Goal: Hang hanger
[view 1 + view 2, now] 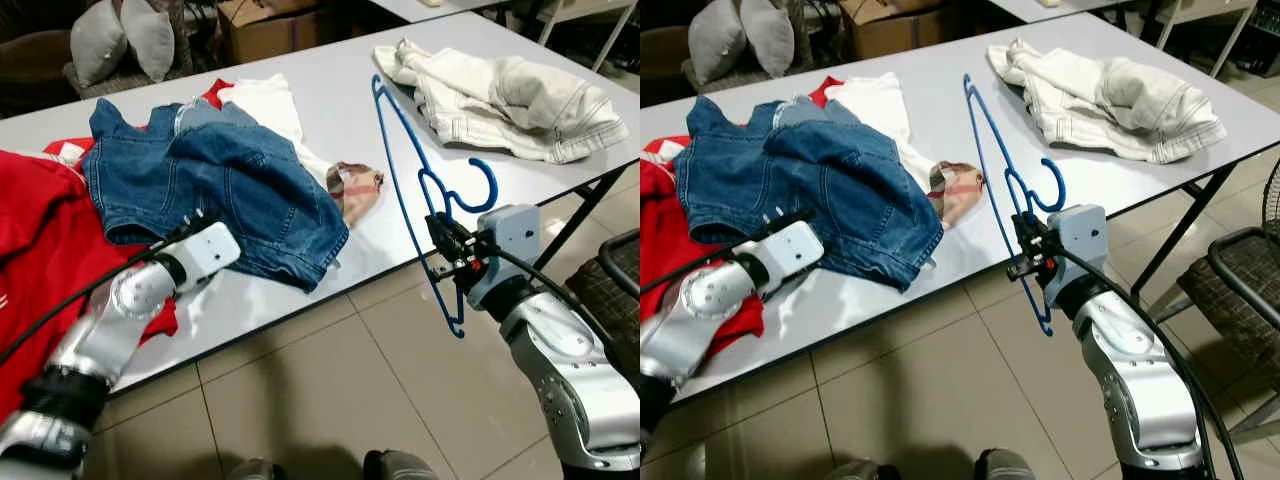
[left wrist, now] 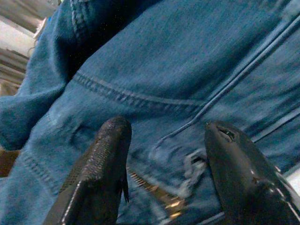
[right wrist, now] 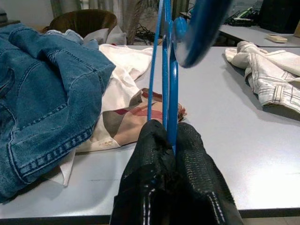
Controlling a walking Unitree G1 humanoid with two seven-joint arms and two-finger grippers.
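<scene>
One blue hanger [image 1: 405, 190] in play, already lifted and held off the table [image 1: 340, 80]; judged roughly at the midpoint — pickup done, the hanging itself not done. No rail or hook to hang it on can be made out from here.

Left to right:
- Red garment [image 1: 35, 240], one, draped at the table's left edge.
- Left end effector [image 2: 164, 173], fingers apart, holding nothing, hovering just over the denim jacket [image 1: 220, 180]; in its wrist view the two pads straddle a seam without pinching it.
- Denim jacket, one, spread over the red garment and a white garment [image 1: 265, 100].
- Small plaid-lined piece [image 1: 355, 188], one, just beside the jacket's hem.
- Hanger: hook curling toward the robot's right, frame slanting across the table edge, its lower end hanging out past that edge over the floor.
- Right end effector [image 3: 171, 140], fingers closed tight on the hanger's stem just below the hook.
- Pale crumpled garment [image 1: 500, 95], one, at the far right of the table, well apart from the hanger.

Count: five cloth items, one hanger.
</scene>
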